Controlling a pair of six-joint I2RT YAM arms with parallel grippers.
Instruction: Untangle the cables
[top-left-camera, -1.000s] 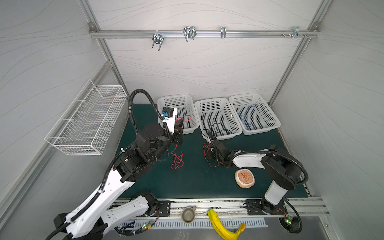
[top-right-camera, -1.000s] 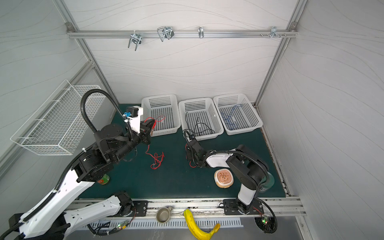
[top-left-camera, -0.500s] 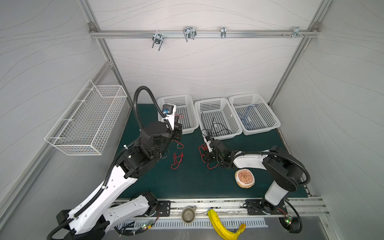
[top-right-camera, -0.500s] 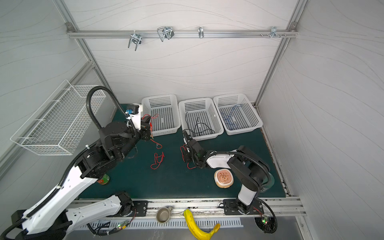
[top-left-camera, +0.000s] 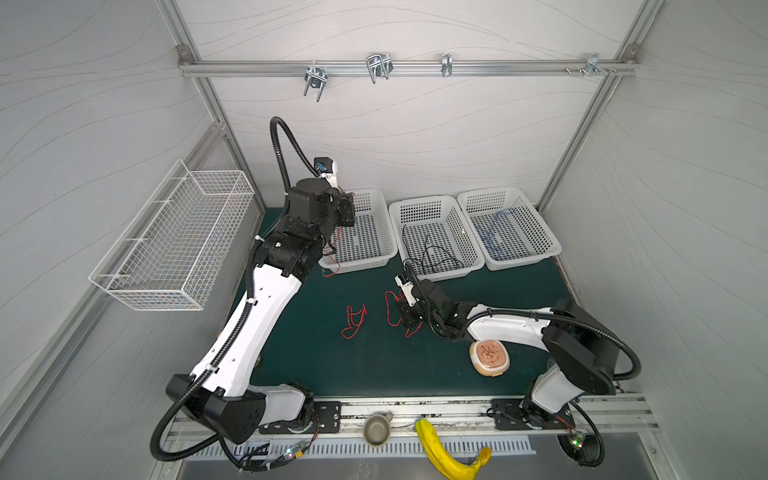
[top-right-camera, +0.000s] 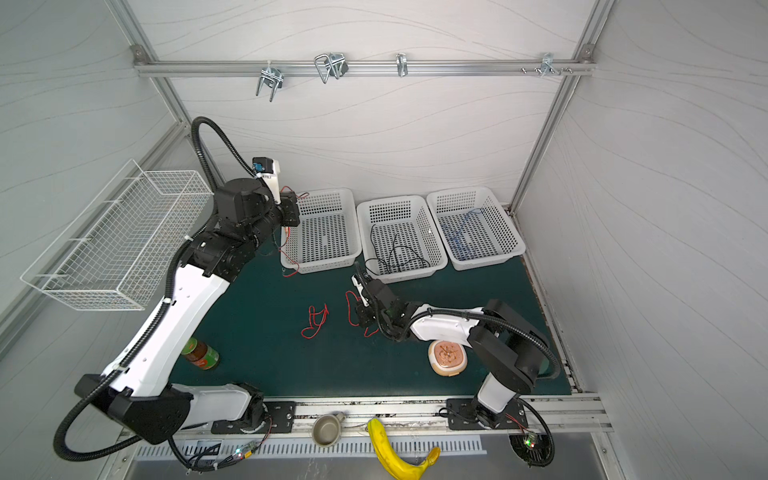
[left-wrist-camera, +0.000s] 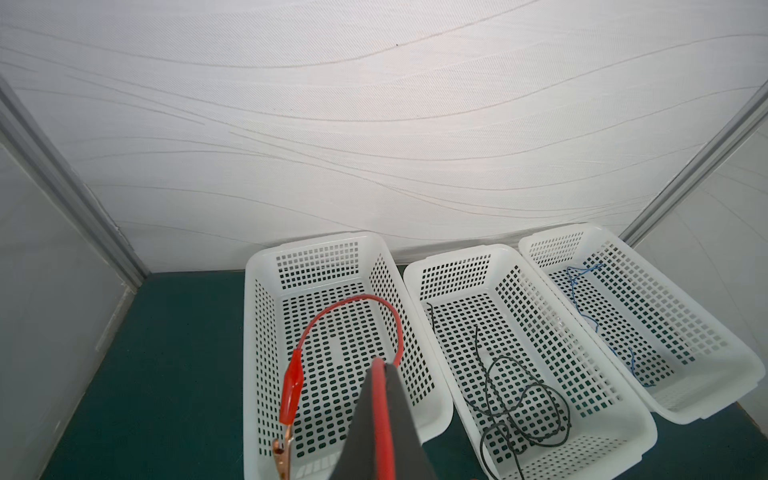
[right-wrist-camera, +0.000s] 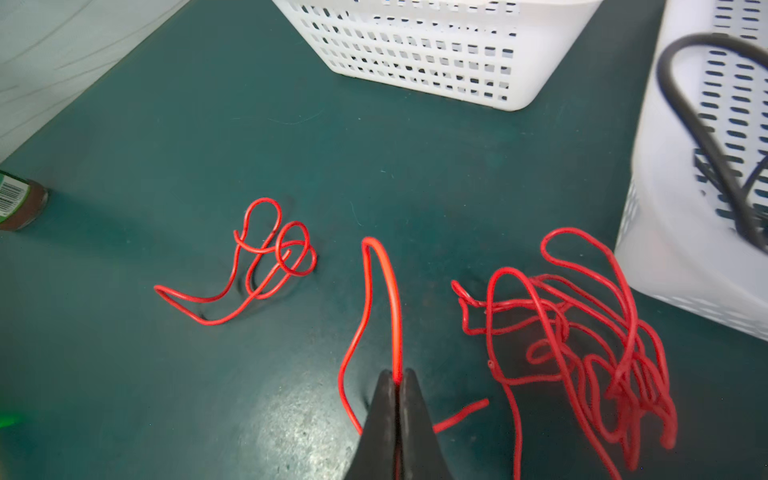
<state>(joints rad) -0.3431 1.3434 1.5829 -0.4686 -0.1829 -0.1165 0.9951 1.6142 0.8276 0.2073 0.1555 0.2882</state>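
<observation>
Looks well past halfway, going by the baskets. Shows a black cable (top-left-camera: 436, 254) already lying in the middle basket (top-left-camera: 440, 274) at 12 o'clock of the mat (top-left-camera: 316, 365), and a blue cable (top-left-camera: 492, 239) in the right basket (top-left-camera: 519, 259) at 1 o'clock (both apparently finished with). Shows the left gripper (left-wrist-camera: 380, 365) pinched tight on a red clip lead (left-wrist-camera: 357, 296), raised over the near end of the left basket (left-wrist-camera: 311, 245) at 11 o'clock, with the lead arching out above the basket floor and the clip (left-wrist-camera: 291, 386) dangling near the 9 o'clock wall. In both top views, shows the lower end trailing past the basket's near corner to the mat, seemingly outside the wall, so cannot yet count as delivered. Probably calls for a carry further toward 12 o'clock and then a let-go. Shows the right gripper (right-wrist-camera: 397, 375) low at the mat's centre, squeezed shut on one red strand (right-wrist-camera: 392, 299), just beside a dense red tangle (right-wrist-camera: 582, 345) at 6 o'clock of the middle basket. Cannot tell of any link between strand and tangle. Leaves a small cable (top-left-camera: 353, 320), red and knotted in loops, at 9 o'clock of the right gripper, touching neither arm nor basket. Leaves, by this reckoning: dropping the lead, freeing the strand, teasing the tangle apart, unlooping the small cable. Seems likeliest to snag in the tangle, given so many crossings.
</observation>
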